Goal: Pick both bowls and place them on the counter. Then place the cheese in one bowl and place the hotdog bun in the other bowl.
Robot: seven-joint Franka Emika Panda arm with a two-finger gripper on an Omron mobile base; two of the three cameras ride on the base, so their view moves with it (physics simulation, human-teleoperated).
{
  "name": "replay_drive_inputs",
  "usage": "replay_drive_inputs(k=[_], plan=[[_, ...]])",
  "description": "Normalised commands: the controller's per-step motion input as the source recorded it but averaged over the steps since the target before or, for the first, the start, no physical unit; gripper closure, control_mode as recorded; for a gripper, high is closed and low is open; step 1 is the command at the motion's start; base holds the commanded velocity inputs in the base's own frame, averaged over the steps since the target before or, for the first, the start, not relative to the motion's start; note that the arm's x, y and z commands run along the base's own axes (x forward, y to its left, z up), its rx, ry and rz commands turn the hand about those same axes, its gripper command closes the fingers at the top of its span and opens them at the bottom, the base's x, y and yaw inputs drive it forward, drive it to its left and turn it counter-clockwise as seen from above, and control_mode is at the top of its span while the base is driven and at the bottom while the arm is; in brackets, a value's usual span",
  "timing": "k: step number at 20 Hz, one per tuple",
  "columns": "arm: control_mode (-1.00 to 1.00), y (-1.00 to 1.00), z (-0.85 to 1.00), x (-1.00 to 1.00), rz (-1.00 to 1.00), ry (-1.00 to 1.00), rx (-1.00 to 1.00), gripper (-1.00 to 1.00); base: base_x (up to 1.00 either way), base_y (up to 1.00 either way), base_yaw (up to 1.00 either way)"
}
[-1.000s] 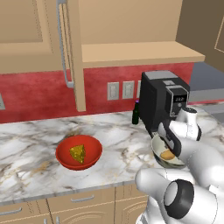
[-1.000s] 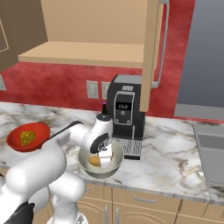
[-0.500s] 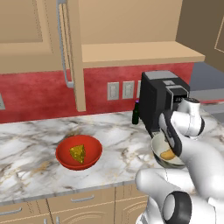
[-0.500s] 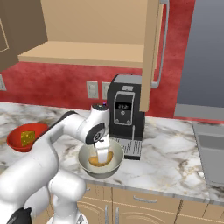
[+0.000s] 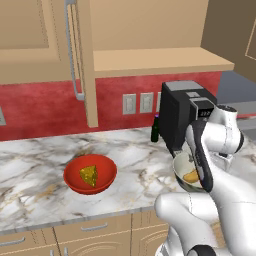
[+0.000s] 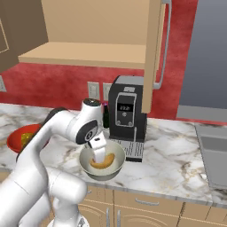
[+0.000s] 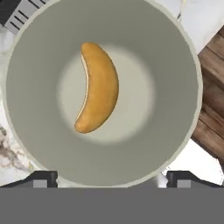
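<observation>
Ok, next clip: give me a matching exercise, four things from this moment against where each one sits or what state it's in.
Things:
1. cheese
2. hotdog bun
3. gripper
4. coffee machine

Places or states:
A. lying in the grey-green bowl
B. standing on the counter behind the grey-green bowl
C. lying in the red bowl
D. open, above the grey-green bowl

Pairs: 1-C, 2-A, 3-D, 4-B
</observation>
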Motion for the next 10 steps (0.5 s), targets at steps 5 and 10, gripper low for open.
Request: replay_drive_inputs(k=[5,10], plan=[[-1.0,0.43,0.26,-0.47,0.3,-0.12,-0.02,-1.0,0.0,0.0,0.0],[-1.0,0.3,0.19,-0.58,0.25,-0.27,-0.05,-1.0,0.0,0.0,0.0]])
